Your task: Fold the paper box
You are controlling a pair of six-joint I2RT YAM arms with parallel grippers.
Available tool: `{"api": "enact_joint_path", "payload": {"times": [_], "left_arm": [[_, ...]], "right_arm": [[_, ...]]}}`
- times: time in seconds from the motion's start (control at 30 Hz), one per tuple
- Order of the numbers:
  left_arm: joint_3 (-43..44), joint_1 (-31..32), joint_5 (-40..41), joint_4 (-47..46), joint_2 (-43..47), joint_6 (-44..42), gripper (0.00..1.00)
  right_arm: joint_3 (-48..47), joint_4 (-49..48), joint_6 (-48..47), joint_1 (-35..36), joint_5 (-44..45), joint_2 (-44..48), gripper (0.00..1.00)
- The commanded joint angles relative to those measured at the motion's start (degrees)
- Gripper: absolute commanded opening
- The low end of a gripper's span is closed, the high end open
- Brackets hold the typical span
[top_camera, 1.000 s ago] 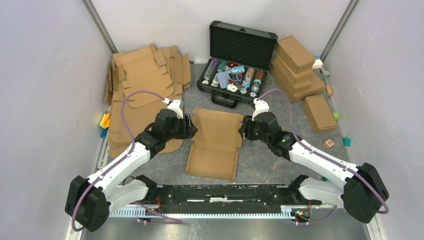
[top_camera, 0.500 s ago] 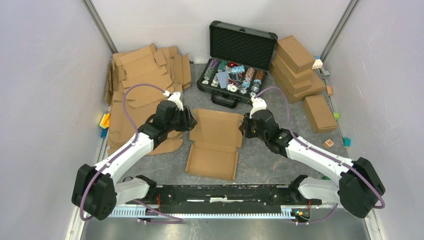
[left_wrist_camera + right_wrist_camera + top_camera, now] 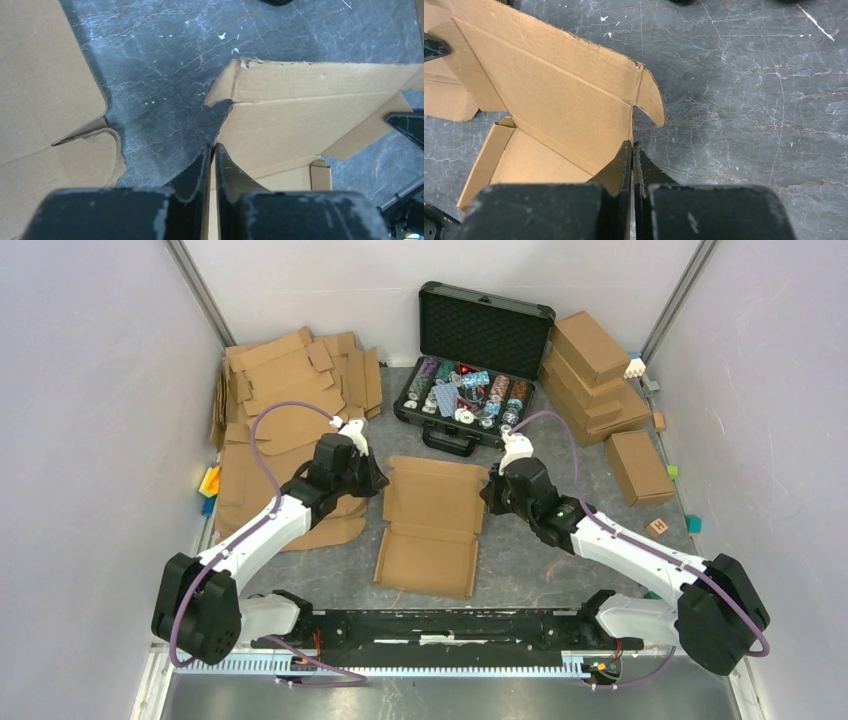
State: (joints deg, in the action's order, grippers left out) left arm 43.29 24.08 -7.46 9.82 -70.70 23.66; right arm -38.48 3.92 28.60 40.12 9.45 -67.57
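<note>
Your left pincer (image 3: 212, 148) is closed to a sliver, and the raised cardboard at the left edge of the paper box (image 3: 305, 115) runs in between its fingers, pinched. Your right pincer (image 3: 632, 144) is pressed together at the box's right edge, and cardboard sits between its fingers. The box lies open mid-table (image 3: 545, 565) between the two arms, with its far panel tilted up and its near part low. Flat cardboard blanks (image 3: 285, 410) are stacked to the left. An open black case (image 3: 470, 340) stands behind the box. Finished brown boxes (image 3: 595, 375) are piled at the far right.
</note>
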Motion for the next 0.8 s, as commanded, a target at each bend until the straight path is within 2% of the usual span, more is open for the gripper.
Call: {"api": "enact_joint_path", "payload": {"times": [0.0,0.27,0.47,0.77], "left_arm": [[2.7,-0.2,-3.9,-2.9,1.2,-2.0,0.08],[2.5,0.2,-8.1,-4.8,2.8,-0.2,0.02],[-1.0,1.5,-9.9,-12.9,5.8,0.0,0.02],[-12.0,10.7,0.3,-20.7,11.7,1.7,0.02]], "right_arm": [[-3.7,-1.5,-1.2,0.0,1.9,0.1,0.00],[-6.9,-1.0,-2.4,0.0,3.5,-0.6,0.00],[-4.5,-8.2,-3.3,0.4,5.8,0.1,0.00],[3.4,-14.0,-3.6,3.9,11.7,3.1,0.00]]}}
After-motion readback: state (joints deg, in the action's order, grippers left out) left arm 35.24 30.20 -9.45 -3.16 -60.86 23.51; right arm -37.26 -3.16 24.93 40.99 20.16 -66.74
